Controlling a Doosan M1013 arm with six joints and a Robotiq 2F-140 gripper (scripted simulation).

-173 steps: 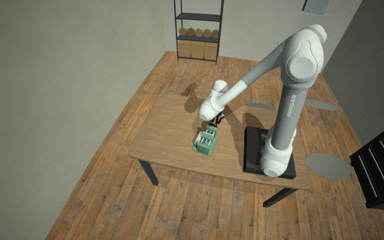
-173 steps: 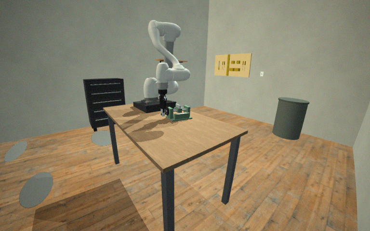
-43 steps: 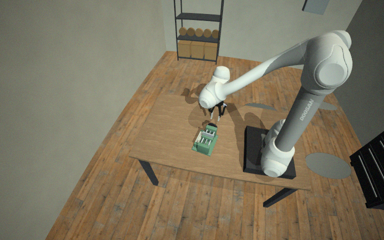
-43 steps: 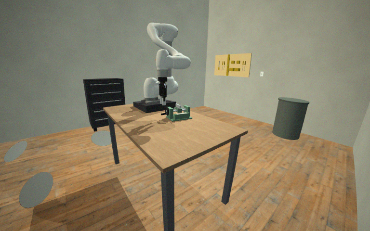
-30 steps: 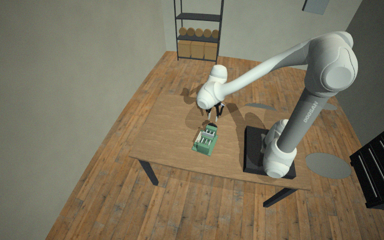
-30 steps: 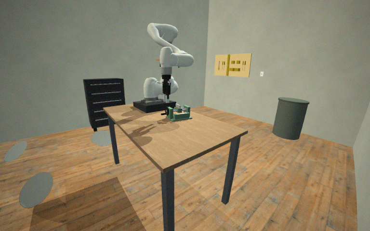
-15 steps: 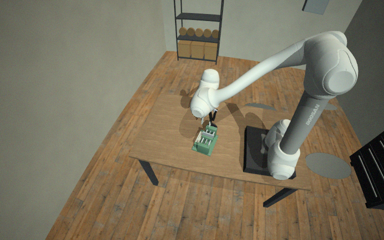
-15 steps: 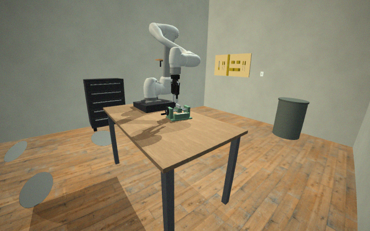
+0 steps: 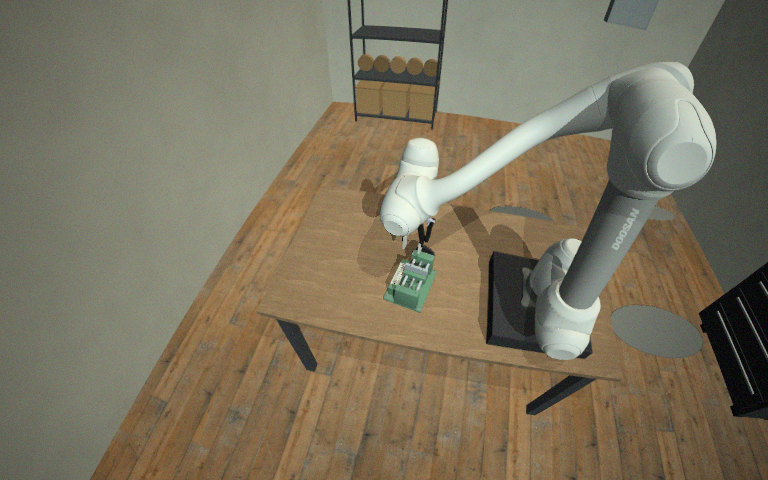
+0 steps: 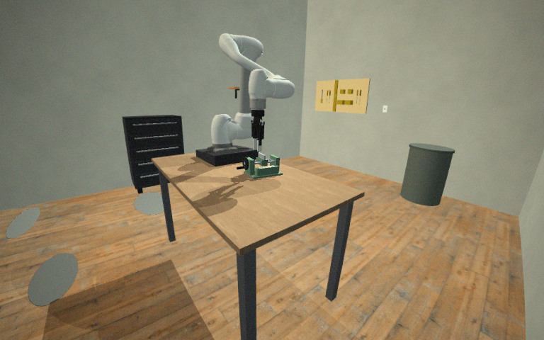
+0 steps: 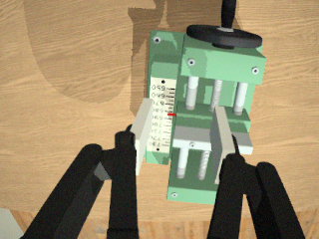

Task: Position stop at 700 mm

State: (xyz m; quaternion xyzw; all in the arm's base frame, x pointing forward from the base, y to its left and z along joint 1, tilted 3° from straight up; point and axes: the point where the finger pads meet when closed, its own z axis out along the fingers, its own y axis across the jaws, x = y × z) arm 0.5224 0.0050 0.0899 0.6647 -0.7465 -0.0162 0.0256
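One gripper (image 9: 412, 246) (image 10: 257, 147) (image 11: 181, 117), its two fingers apart, points down above one green stop fixture (image 9: 412, 285) (image 10: 268, 171) (image 11: 221, 70). The fixture's single black handwheel (image 10: 246, 162) (image 11: 224, 37) stands beyond the fingertips, untouched; one red pointer (image 11: 171, 115) shows between the fingers.

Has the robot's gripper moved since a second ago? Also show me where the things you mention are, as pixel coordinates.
No: in the exterior view, the gripper (image 9: 412, 245) (image 10: 257, 147) (image 11: 181, 117) has stayed above the green device (image 9: 406, 297) (image 10: 267, 171) (image 11: 224, 67).
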